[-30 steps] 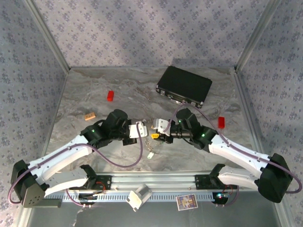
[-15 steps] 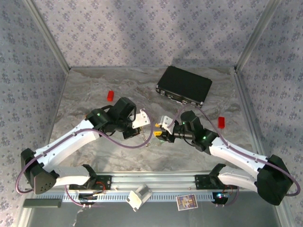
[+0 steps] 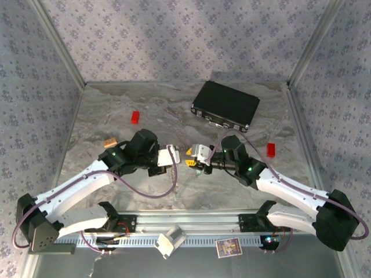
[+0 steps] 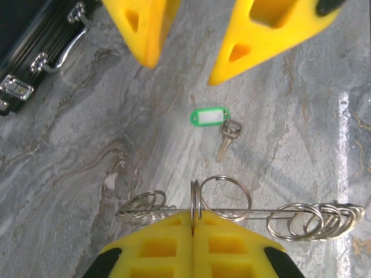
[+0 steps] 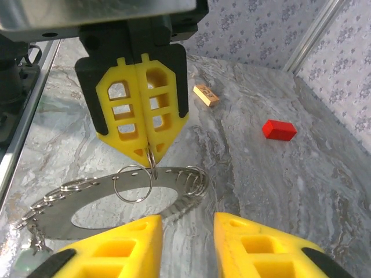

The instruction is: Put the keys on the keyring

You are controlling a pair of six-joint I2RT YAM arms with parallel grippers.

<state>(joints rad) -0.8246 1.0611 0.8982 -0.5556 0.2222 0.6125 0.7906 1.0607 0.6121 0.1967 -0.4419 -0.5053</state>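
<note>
Left gripper (image 4: 193,217), drawn back nearward, is pinching the keyring (image 4: 261,212) level, offering it to the spread-fingered right gripper (image 5: 186,221).

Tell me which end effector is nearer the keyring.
Left. The left end effector is shut on the keyring at its rim. The right end effector faces it from the opposite side, open, close but not touching.
</note>
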